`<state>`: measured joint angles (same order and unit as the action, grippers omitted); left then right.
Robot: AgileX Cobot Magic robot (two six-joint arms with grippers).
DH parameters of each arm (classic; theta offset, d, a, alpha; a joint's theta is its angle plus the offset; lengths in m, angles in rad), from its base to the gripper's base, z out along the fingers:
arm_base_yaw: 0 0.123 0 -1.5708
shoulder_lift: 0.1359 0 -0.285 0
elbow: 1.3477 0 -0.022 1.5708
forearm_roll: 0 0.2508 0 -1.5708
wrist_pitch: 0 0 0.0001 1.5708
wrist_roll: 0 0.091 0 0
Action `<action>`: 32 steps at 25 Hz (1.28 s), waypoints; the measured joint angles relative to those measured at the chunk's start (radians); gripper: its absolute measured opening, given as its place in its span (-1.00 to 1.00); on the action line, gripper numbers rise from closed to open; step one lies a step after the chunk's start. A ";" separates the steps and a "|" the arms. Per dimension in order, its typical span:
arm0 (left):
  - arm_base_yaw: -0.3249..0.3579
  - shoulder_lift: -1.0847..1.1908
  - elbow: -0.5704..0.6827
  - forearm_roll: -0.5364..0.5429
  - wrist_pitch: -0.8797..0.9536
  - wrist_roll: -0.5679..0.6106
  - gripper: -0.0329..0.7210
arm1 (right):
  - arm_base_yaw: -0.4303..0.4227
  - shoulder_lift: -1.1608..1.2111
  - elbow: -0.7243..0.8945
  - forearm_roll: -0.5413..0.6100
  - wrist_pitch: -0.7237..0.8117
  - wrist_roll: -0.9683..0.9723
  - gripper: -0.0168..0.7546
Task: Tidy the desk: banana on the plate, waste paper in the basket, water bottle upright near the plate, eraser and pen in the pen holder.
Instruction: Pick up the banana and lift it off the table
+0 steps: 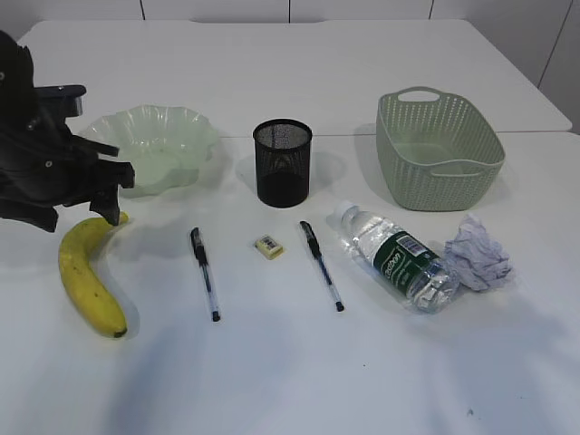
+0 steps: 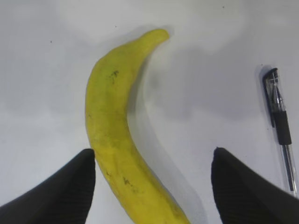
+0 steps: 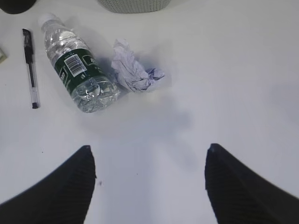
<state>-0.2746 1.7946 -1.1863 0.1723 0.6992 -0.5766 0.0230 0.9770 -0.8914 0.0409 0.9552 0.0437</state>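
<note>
Left arm (image 1: pixel 41 163) was matte black, chunky moulded housing with a grey bracket on top (edges blurred). Left tool (image 2: pixel 152 186) had two dark, tapered fingers (image 2: pixel 56 196); right tool (image 3: pixel 149 186) fingers (image 3: pixel 247 191) showed fine ribbed texture.

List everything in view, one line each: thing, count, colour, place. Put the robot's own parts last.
banana: 1, yellow, front left of the table, lying flat
plate: 1, pale green, wavy rim, back left, empty
pen holder: 1, black mesh, centre back, upright
pens: 2, clear with black caps, one left of the eraser, the other right of it
eraser: 1, pale yellow, centre, between the pens
water bottle: 1, clear with green label, right of centre, lying on its side
waste paper: 1, white, crumpled, right of the bottle
basket: 1, grey-green, back right, empty
table: 1, white
left gripper: 1, black, open, over the banana
right gripper: 1, black, open, over bare table
</note>
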 joint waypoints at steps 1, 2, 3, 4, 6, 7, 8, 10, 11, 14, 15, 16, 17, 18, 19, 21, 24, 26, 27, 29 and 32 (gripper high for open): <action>0.000 0.005 0.000 0.000 0.000 -0.002 0.54 | 0.000 0.000 0.000 0.000 0.003 0.000 0.45; 0.000 0.006 -0.002 0.000 0.000 -0.007 0.54 | 0.000 0.000 0.000 0.000 0.004 0.000 0.45; 0.000 0.006 -0.002 0.000 0.000 -0.019 0.54 | 0.000 0.000 0.000 0.000 0.004 0.000 0.45; 0.008 0.009 -0.002 0.000 0.000 -0.037 0.54 | 0.000 0.000 0.000 0.000 0.004 0.000 0.45; 0.024 0.012 -0.002 -0.002 0.000 -0.067 0.54 | 0.000 0.000 0.000 0.000 0.004 0.000 0.45; 0.034 0.014 -0.002 -0.009 0.000 -0.075 0.54 | 0.000 0.000 0.000 0.000 0.004 0.000 0.45; 0.048 0.016 -0.002 -0.014 0.000 -0.081 0.54 | 0.000 0.000 0.000 0.000 0.004 0.000 0.45; 0.065 0.025 -0.002 -0.022 0.004 -0.084 0.54 | 0.000 0.004 0.000 0.000 0.004 0.000 0.45; 0.073 0.027 -0.002 -0.022 0.006 -0.086 0.54 | 0.000 0.006 0.000 0.000 0.004 0.000 0.45; 0.076 0.047 -0.003 -0.024 0.008 -0.086 0.54 | 0.000 0.008 0.000 0.001 0.004 0.000 0.45; 0.076 0.057 -0.003 -0.028 0.008 -0.086 0.54 | 0.000 0.010 0.000 0.001 0.004 0.000 0.45; 0.076 0.067 -0.003 -0.033 0.008 -0.086 0.54 | 0.000 0.010 0.000 0.001 0.004 0.000 0.45; 0.076 0.079 -0.003 -0.039 0.008 -0.086 0.54 | 0.000 0.010 0.000 0.001 0.004 0.000 0.45; 0.076 0.088 -0.003 -0.046 0.008 -0.086 0.54 | 0.000 0.010 0.000 0.001 0.004 0.000 0.45; 0.076 0.097 -0.003 -0.051 0.008 -0.086 0.54 | 0.000 0.010 0.000 0.001 0.004 0.000 0.45; 0.076 0.113 -0.003 -0.059 0.002 -0.086 0.54 | 0.000 0.010 0.000 0.001 0.004 0.000 0.45; 0.076 0.127 -0.003 -0.061 -0.011 -0.084 0.53 | 0.000 0.010 0.000 0.001 0.004 0.000 0.45; 0.076 0.141 -0.009 -0.061 -0.014 -0.084 0.53 | 0.000 0.010 0.000 0.001 0.004 0.000 0.45; 0.076 0.150 -0.009 -0.061 -0.014 -0.084 0.53 | 0.000 0.010 0.000 0.001 0.004 0.000 0.45; 0.076 0.163 -0.009 -0.061 -0.014 -0.082 0.53 | 0.000 0.010 0.000 0.001 0.004 0.000 0.45; 0.076 0.177 -0.009 -0.062 -0.017 -0.082 0.52 | 0.000 0.010 0.000 0.001 0.004 0.000 0.45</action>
<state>-0.1989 1.9714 -1.1956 0.1099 0.6824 -0.6590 0.0230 0.9871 -0.8914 0.0417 0.9594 0.0437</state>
